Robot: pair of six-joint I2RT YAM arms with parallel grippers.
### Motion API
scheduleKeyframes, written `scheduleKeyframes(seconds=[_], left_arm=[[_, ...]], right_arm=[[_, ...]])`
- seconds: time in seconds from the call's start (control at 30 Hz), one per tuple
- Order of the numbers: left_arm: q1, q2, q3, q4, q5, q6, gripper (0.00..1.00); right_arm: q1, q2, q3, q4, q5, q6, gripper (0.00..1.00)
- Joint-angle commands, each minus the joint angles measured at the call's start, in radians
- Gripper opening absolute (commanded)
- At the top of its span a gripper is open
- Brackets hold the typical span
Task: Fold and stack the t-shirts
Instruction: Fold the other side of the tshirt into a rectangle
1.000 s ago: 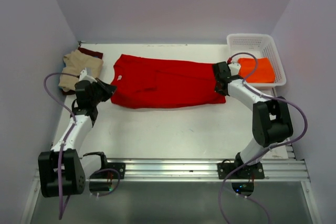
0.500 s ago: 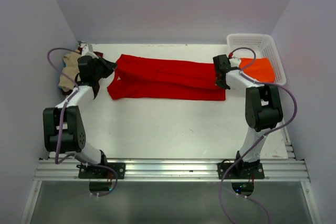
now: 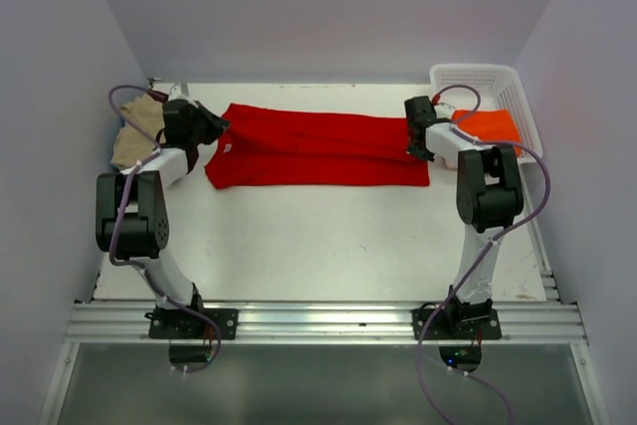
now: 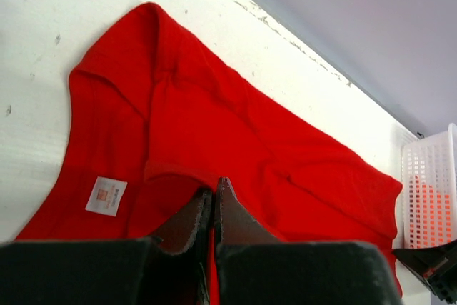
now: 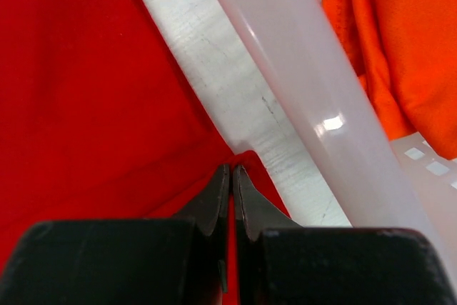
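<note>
Lengthwise across the far table (image 3: pixel 318 236) lies the red tee (image 3: pixel 318 146), folded into a long band. The left gripper (image 4: pixel 213 194) pinches a ridge of cloth near its neck end, the right gripper (image 5: pixel 230 176) its hem end beside the basket (image 3: pixel 478 75), each with jaws pressed together on fabric. Light and limp, the tee will likely sag between holds; opposite-end grips suit it.

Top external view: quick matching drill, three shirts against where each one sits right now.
Things:
1. red t-shirt
2. orange t-shirt
3. tan t-shirt

Places:
A. inside the white basket
B. heaped at the far-left corner of the table
C. laid out flat, pinched at either end by the left gripper and right gripper

Pairs: 1-C, 2-A, 3-B
</note>
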Motion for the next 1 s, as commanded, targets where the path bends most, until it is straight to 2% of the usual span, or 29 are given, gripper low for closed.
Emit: scheduleKeyframes(seconds=[0.0,0.13,0.23,0.27,0.3,0.33,0.37,0.4,0.43,0.5,0.6,0.63,0.77,0.87,0.9,0.93,0.97], left_arm=[[-0.003,0.025,0.067,0.058,-0.049,0.03,0.0],[-0.001,0.06,0.076,0.084,-0.064,0.023,0.0],[-0.003,0.074,0.077,0.128,-0.072,0.02,0.0],[-0.001,0.073,0.074,0.145,-0.073,0.018,0.0],[-0.001,0.071,0.067,0.177,-0.073,0.018,0.01],[-0.003,0.059,0.062,0.197,-0.072,0.018,0.1],[-0.001,0.05,0.047,0.217,-0.075,0.015,0.22],[-0.003,0.039,0.035,0.266,-0.075,0.012,0.33],[-0.003,0.013,0.022,0.291,-0.078,0.009,0.54],[-0.009,-0.016,-0.005,0.329,-0.087,0.012,0.89],[-0.025,-0.073,-0.027,0.323,-0.099,0.032,0.93],[-0.029,-0.105,-0.031,0.318,-0.098,0.037,1.0],[-0.055,-0.191,-0.114,0.286,-0.09,0.044,1.0],[-0.11,-0.222,-0.177,0.222,-0.066,0.031,0.94],[-0.113,-0.223,-0.2,0.222,-0.053,0.012,0.83],[-0.113,-0.22,-0.224,0.24,-0.035,-0.017,0.72],[-0.113,-0.211,-0.273,0.264,0.005,-0.028,0.59]], right_arm=[[-0.01,0.028,0.054,0.026,-0.001,-0.013,0.0],[-0.013,0.045,0.071,0.029,-0.002,-0.005,0.0],[-0.013,0.008,0.037,0.089,-0.005,-0.002,0.16],[-0.014,-0.007,0.019,0.115,-0.008,-0.002,0.41],[-0.013,-0.029,-0.016,0.166,-0.01,-0.008,0.54],[-0.013,-0.05,-0.033,0.194,-0.011,-0.015,0.64],[-0.013,-0.088,-0.05,0.223,-0.019,-0.025,0.79],[-0.013,-0.105,-0.07,0.259,-0.027,-0.042,0.87],[-0.014,-0.122,-0.078,0.274,-0.034,-0.051,0.99],[-0.013,-0.179,-0.107,0.325,-0.051,-0.074,0.99],[-0.011,-0.271,-0.176,0.411,-0.097,-0.094,0.99],[-0.01,-0.289,-0.19,0.42,-0.105,-0.1,0.99],[0.001,-0.36,-0.245,0.426,-0.125,-0.122,0.99],[0.004,-0.373,-0.245,0.374,-0.177,-0.119,0.97],[0.004,-0.371,-0.251,0.348,-0.198,-0.117,0.92],[0.004,-0.373,-0.259,0.343,-0.227,-0.117,0.67],[0.004,-0.373,-0.28,0.339,-0.287,-0.116,0.33]])
